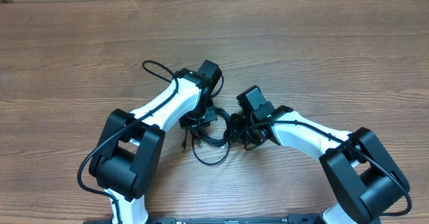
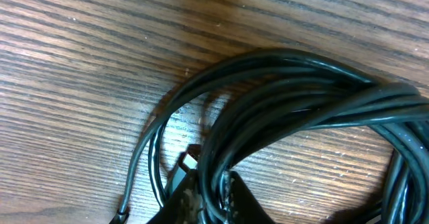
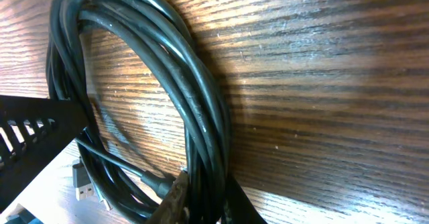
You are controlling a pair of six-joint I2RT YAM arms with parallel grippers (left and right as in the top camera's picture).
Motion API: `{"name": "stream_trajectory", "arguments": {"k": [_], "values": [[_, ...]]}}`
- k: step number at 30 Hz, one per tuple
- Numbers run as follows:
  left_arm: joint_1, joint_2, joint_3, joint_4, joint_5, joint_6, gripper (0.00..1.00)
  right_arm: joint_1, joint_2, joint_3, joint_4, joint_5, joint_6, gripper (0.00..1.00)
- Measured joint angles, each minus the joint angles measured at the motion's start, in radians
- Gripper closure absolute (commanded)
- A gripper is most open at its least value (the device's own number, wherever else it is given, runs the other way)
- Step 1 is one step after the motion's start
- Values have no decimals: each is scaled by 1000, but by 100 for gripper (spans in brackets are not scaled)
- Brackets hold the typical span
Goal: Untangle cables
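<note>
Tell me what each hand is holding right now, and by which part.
Both hold the cables. The left hand grips several bunched strands mid-length; the right hand pinches strands on the opposite side of the same bunch.

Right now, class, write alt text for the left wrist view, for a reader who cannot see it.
Black cables loop across a wooden table, pinched at the bottom edge by the left gripper. One strand trails off toward the lower left.
</note>
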Motion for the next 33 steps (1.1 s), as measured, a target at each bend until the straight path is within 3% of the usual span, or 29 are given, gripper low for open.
{"name": "stream_trajectory", "arguments": {"k": [28, 32, 33], "values": [[0, 0, 0, 24, 1, 0, 79, 0, 0, 0, 1, 0, 0, 89], [0, 0, 0, 27, 3, -5, 59, 0, 0, 0, 1, 0, 0, 89], [0, 0, 0, 27, 4, -6, 60, 0, 0, 0, 1, 0, 0, 89]]}}
